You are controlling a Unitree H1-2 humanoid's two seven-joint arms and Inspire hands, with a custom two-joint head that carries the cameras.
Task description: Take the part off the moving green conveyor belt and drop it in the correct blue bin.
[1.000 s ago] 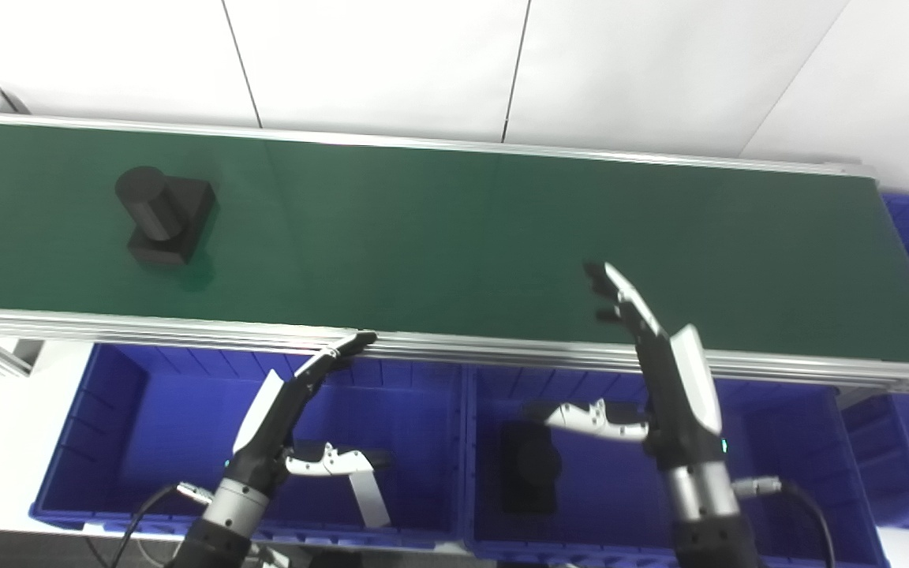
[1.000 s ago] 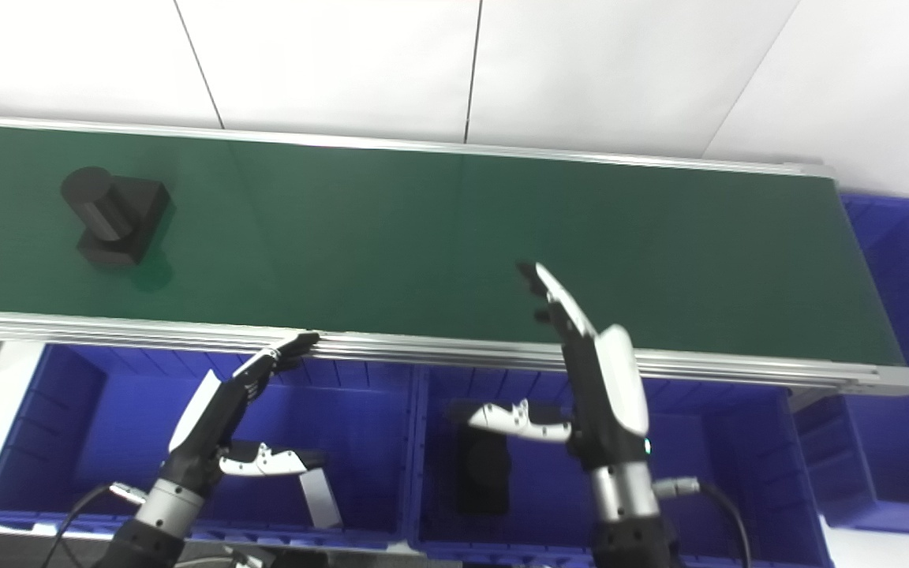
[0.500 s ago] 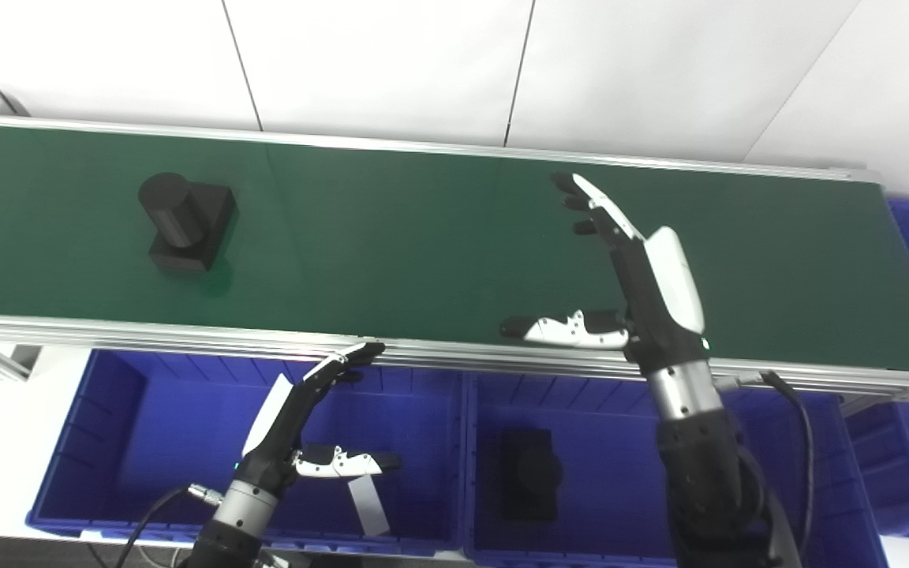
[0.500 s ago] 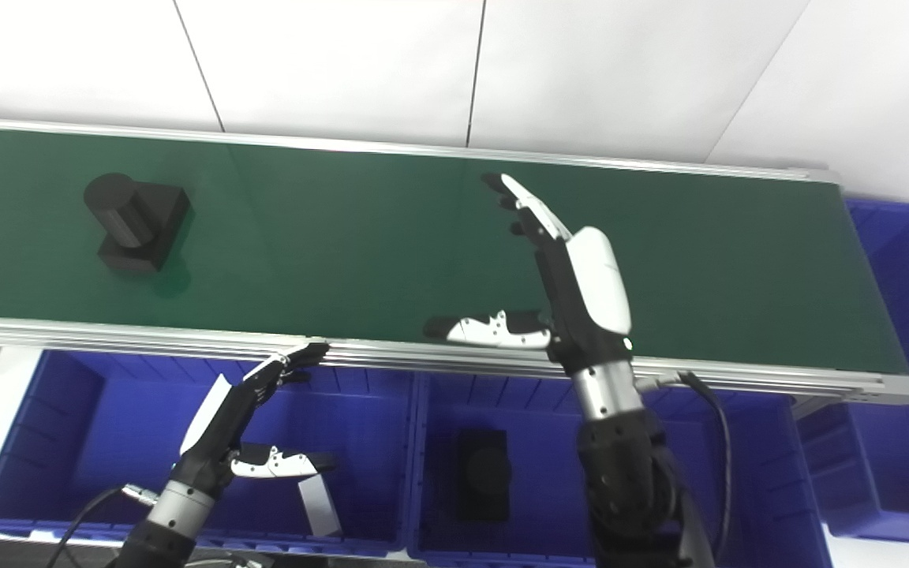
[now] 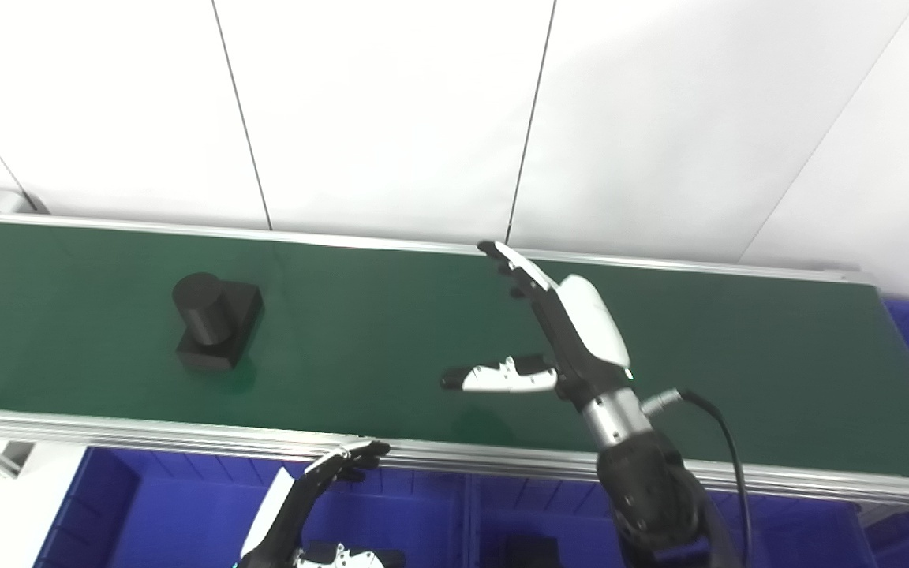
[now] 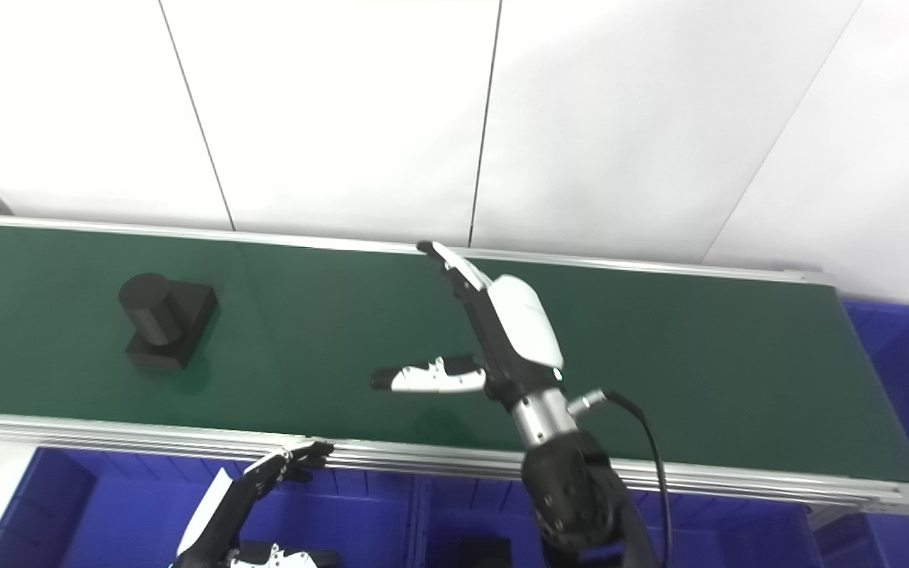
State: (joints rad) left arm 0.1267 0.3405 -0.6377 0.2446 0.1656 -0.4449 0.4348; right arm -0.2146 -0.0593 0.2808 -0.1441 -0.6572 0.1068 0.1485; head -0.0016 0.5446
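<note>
A black part [image 5: 215, 320], a short cylinder standing on a square block, lies on the green conveyor belt [image 5: 738, 371] at the left. My right hand [image 5: 551, 331] is open and empty above the middle of the belt, fingers toward the far rail, thumb pointing left, well to the right of the part. My left hand [image 5: 308, 513] is open and empty at the bottom edge, over a blue bin [image 5: 155, 513] below the near rail; it also shows in the right eye view [image 6: 253, 505].
The belt's aluminium rails run along its far and near sides. Blue bins stand under the near rail, and another blue bin [image 6: 908, 379] stands at the belt's right end. A white panelled wall is behind the belt.
The camera has tilted up, so the bins have dropped mostly out of view. My right hand has risen from the bins and moved out over the belt and to the left. The part has moved right along the belt.
</note>
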